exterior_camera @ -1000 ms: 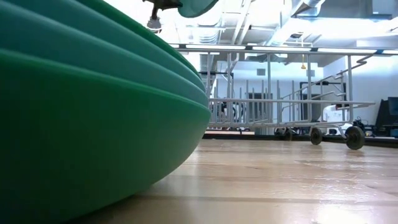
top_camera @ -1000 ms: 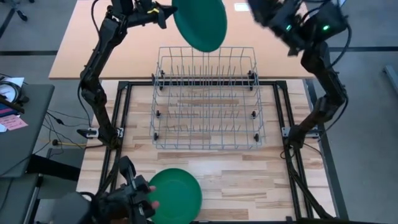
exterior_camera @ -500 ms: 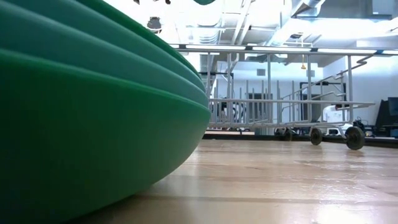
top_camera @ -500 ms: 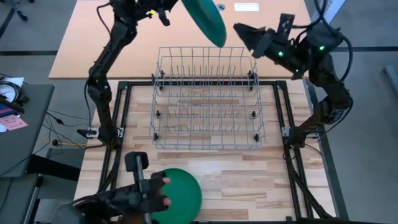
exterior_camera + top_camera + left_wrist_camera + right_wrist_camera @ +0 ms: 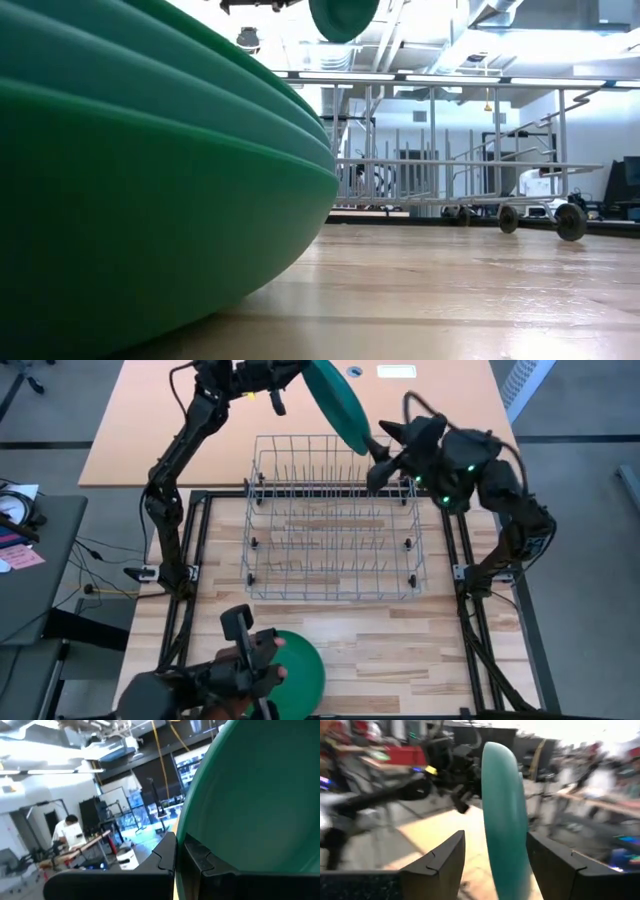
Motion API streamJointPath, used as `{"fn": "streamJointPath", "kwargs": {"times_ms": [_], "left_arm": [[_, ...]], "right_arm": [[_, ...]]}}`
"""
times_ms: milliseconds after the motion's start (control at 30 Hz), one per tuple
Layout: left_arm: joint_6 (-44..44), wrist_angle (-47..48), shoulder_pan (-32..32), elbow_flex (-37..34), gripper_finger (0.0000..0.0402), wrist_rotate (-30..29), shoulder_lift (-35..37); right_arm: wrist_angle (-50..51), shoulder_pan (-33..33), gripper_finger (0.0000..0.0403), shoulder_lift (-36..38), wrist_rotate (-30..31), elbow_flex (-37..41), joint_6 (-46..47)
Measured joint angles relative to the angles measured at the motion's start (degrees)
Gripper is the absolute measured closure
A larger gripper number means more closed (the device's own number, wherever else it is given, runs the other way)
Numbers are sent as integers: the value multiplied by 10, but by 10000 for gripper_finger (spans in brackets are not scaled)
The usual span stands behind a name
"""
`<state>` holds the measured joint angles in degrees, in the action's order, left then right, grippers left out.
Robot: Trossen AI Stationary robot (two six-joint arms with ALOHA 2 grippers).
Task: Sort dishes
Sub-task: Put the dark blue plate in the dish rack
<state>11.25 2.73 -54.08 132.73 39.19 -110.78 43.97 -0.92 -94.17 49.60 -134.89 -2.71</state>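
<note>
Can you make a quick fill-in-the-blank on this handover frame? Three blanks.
1. The left gripper is shut on the rim of a teal ____.
2. The right gripper has its fingers ____ on either side of that plate's edge.
3. Below it stands an empty wire ____.

Missing words: plate; open; rack

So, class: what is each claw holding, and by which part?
Left claw grips the round teal plastic plate by its rim. Right claw is open around the plate's opposite edge, holding nothing.
</note>
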Motion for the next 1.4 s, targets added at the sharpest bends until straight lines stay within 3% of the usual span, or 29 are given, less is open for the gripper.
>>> {"fn": "streamJointPath", "kwargs": {"times_ms": [233, 333, 467, 733, 1133, 1400], "left_arm": [[27, 51, 23, 0, 401, -84, 0], [51, 69, 34, 0, 401, -88, 0], [68, 85, 46, 0, 401, -89, 0], [67, 85, 58, 0, 401, -88, 0], [54, 113, 77, 0, 400, -99, 0], [0, 168, 80, 0, 369, -90, 2]], "right_arm": [[0, 4, 191, -39, 133, 0, -83], [-3, 4, 201, -54, 204, 0, -123], [-10, 4, 215, -61, 240, 0, -149], [-12, 1, 252, -65, 258, 0, -188], [-13, -4, 362, -64, 302, 0, -186], [-9, -14, 375, -65, 306, 0, -171]]}}
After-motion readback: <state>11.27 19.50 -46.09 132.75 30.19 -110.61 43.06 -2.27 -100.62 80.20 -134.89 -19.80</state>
